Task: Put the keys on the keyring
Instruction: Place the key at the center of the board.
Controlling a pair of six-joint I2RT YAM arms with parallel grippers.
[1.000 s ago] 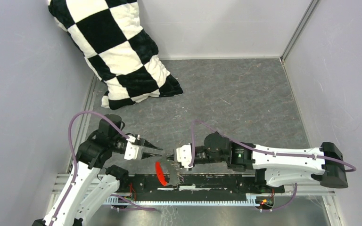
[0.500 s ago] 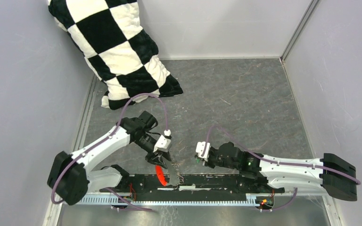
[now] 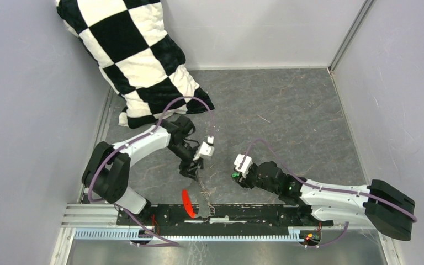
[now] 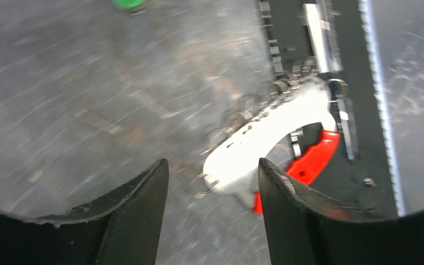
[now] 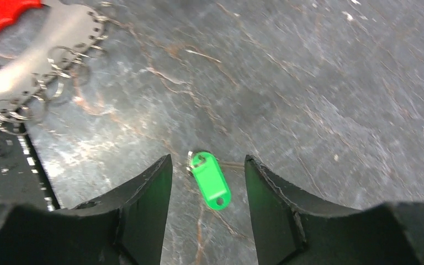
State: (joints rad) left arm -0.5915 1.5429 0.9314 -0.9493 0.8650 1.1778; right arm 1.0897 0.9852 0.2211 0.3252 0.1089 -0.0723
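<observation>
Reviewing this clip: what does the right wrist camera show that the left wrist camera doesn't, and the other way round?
Only the right wrist: the whole green key, lying flat on the table and framed by the open right hand.
Only the left wrist: the open left hand and the keyring at full length, with its red tag by the black rail.
Both: the keyring's silvery rings, some red tag and grey table. The left wrist catches the key only as a green sliver at its top edge.

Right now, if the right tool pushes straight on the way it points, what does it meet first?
The right tool would probably meet the green key first, lying on the table between its open fingers; depth is unclear.
</observation>
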